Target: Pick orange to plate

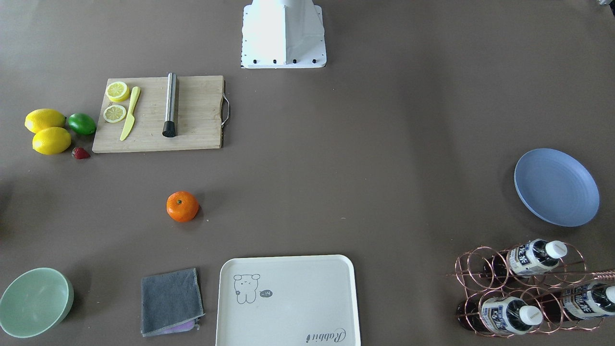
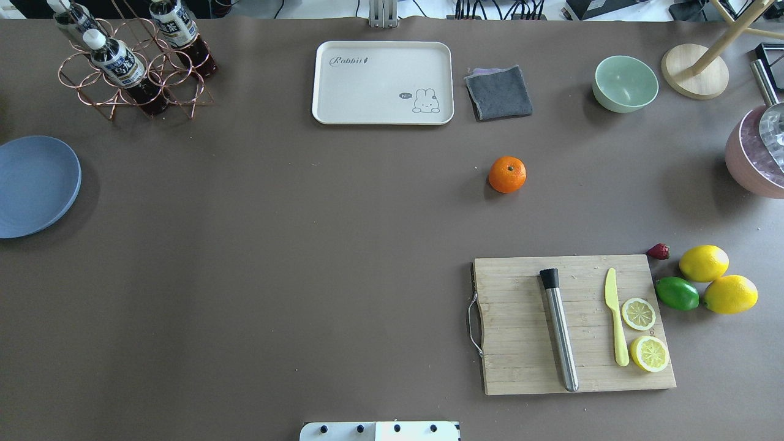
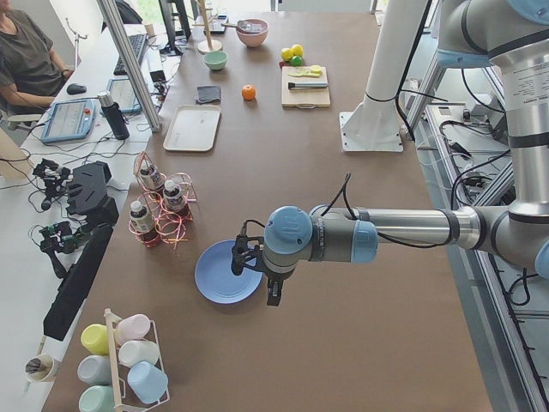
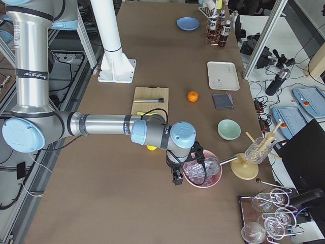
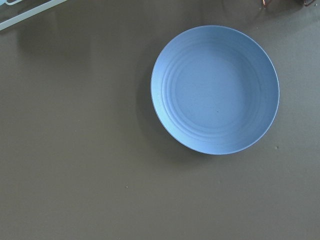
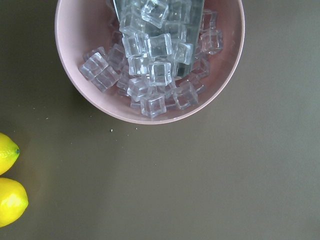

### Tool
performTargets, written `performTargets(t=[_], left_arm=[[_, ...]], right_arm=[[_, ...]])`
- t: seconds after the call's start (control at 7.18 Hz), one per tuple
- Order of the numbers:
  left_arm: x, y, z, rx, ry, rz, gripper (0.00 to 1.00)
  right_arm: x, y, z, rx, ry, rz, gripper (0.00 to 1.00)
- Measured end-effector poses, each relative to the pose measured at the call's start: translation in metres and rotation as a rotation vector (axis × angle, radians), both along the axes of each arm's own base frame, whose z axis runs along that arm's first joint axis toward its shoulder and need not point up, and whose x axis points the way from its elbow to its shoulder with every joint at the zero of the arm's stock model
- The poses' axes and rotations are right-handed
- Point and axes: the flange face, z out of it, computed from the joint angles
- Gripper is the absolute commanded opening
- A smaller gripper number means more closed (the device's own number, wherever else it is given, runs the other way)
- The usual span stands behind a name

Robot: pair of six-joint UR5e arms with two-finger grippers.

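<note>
You are getting the arms only from the two side views; the overhead and front-facing views are showing just the desk [image 2: 275, 245] and what is lying on it. The orange [image 2: 507, 174] is sitting on the bare desk in the robot's right half, between the wooden cutting board [image 2: 520, 331] and the grey cloth [image 2: 499, 93], touching neither. The plate [image 2: 37, 184] is lying at the desk's left end near the copper bottle rack [image 2: 131, 79], well apart from the orange. From the left end, the left arm [image 3: 403, 230] is reaching out level with its tool end over the plate's rim; the left wrist camera is looking straight down on that plate. From the right end, the right arm [image 4: 101, 124] is hanging over a pink bowl [image 6: 70, 60] of ice cubes [image 6: 150, 65], two lemons [image 6: 7, 200] nearby. The left jaws and the right jaws are showing only in those side views, and both are open.
</note>
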Motion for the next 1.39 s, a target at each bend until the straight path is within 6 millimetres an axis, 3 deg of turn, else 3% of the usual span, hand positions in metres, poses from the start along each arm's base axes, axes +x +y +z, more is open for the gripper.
performTargets(t=[1.39], left_arm=[[0.005,0.017,0.011,-0.002,0.003,0.007,0.97]], right_arm=[[-0.002,0.007,0.005,0.029,-0.019,-0.001,1.00]])
